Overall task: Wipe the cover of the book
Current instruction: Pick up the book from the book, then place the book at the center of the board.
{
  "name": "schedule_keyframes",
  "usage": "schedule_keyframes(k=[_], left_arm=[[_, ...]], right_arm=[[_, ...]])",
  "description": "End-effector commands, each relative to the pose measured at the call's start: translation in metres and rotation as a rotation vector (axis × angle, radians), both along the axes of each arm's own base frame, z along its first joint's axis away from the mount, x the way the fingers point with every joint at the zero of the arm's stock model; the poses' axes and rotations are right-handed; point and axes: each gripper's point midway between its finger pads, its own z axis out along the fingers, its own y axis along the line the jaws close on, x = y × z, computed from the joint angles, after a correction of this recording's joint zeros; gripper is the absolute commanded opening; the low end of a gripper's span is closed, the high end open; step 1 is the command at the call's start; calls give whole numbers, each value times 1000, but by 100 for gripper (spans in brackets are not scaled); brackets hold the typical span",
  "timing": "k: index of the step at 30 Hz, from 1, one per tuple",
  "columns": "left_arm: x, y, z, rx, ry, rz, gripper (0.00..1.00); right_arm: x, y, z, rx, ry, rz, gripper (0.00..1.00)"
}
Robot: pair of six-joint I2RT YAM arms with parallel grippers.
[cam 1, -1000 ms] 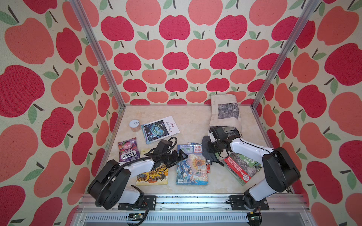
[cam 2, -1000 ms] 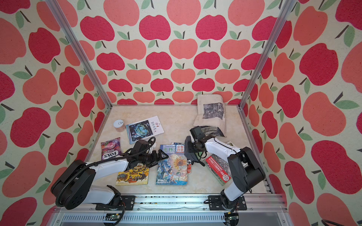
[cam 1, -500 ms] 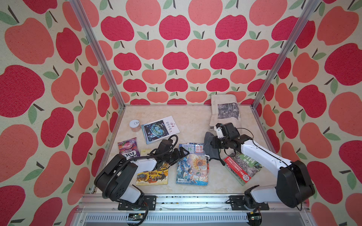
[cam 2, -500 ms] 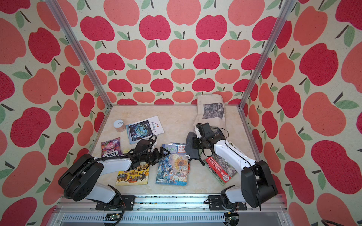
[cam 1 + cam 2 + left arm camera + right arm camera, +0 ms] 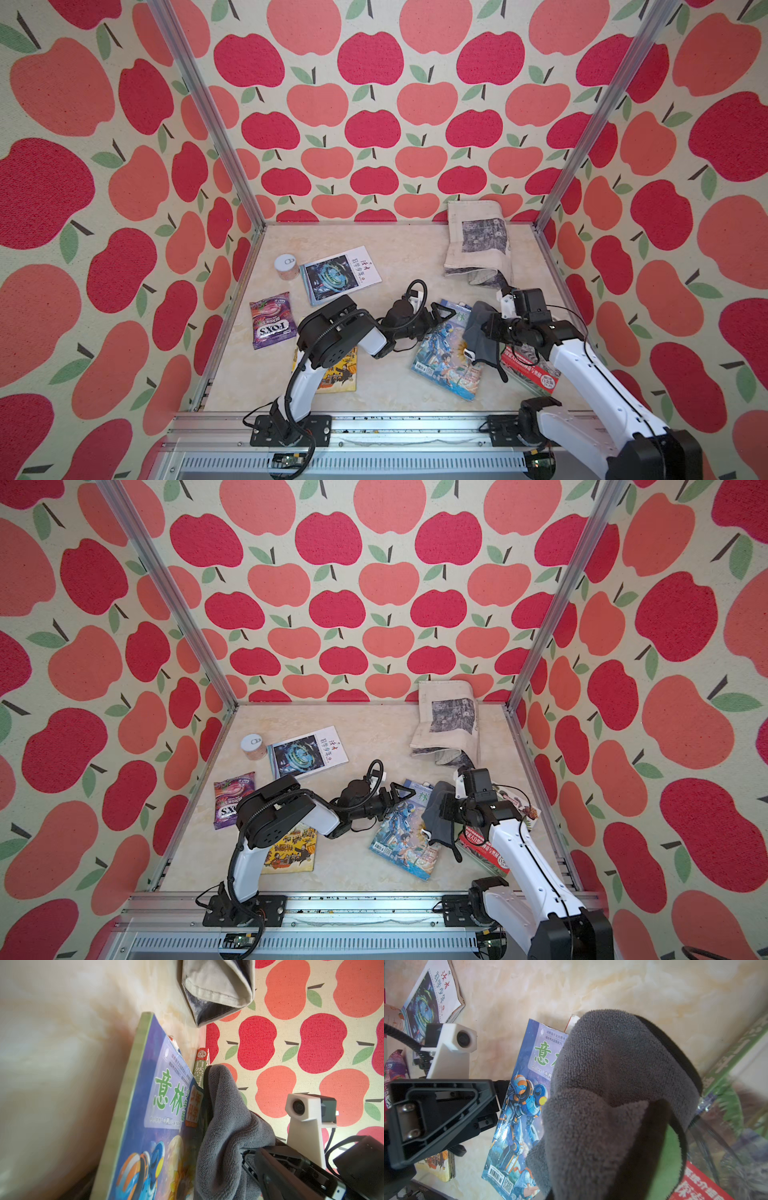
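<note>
The book [image 5: 446, 361] with the blue robot on its cover lies flat near the front of the table [image 5: 395, 253], a bit right of the middle. A gray cloth [image 5: 478, 336] rests on the right side of the cover, up by the green title. The right gripper [image 5: 490, 332] is pinched tight on the cloth. The left gripper [image 5: 436, 320] sits at the book's other edge, and its jaws are spread wide. A red book [image 5: 534, 376] lies just beside the blue one. A yellow book [image 5: 340, 374] is partly hidden by the left arm. Farther back are a purple candy bag [image 5: 272, 322], a magazine [image 5: 340, 274], a small jar [image 5: 286, 267] and a cloth bag [image 5: 478, 241].
</note>
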Motion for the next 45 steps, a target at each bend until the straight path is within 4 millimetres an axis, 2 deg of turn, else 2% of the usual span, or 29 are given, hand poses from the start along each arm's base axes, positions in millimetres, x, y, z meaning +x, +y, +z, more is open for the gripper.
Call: schedule_keyframes(k=[1,3,5,9,13,16,18,22,26,27,28,32,38,41,45], left_arm=[[-13,10,-46,161,103,-23,99],[-16,15,-37,186,81,-56,99],[-19,21,-28,179,75,-88,99],[-36,31,-9,175,63,-176,96],[-54,28,7,218,35,-252,86],[-58,22,18,223,12,-283,72],[-58,22,19,240,9,-288,55],[-54,30,19,312,-11,-287,43],[-50,42,9,405,0,-280,6],[-49,47,6,420,8,-271,0],[-48,51,5,425,11,-261,0],[-44,80,16,419,-8,-191,0],[-60,163,31,506,-53,-21,0],[-69,191,26,578,-34,29,0],[-73,217,6,588,32,125,0]], right_arm=[[-6,-18,10,-43,-11,-60,0],[-4,-27,13,-68,-24,-101,0],[-3,-29,11,-57,-23,-110,0],[-2,-18,-6,3,35,-95,0],[4,-12,-13,45,32,-100,0],[8,-9,-14,57,28,-95,0],[9,-7,-14,63,27,-90,0],[12,-6,-11,69,15,-82,0],[15,-6,-5,66,-10,-75,0],[16,-6,-1,64,-22,-74,0],[17,-6,1,64,-32,-72,0],[22,-6,20,69,-88,-62,0],[29,1,33,91,-128,-20,0],[36,11,35,117,-131,12,0],[44,38,45,134,-145,95,0]])
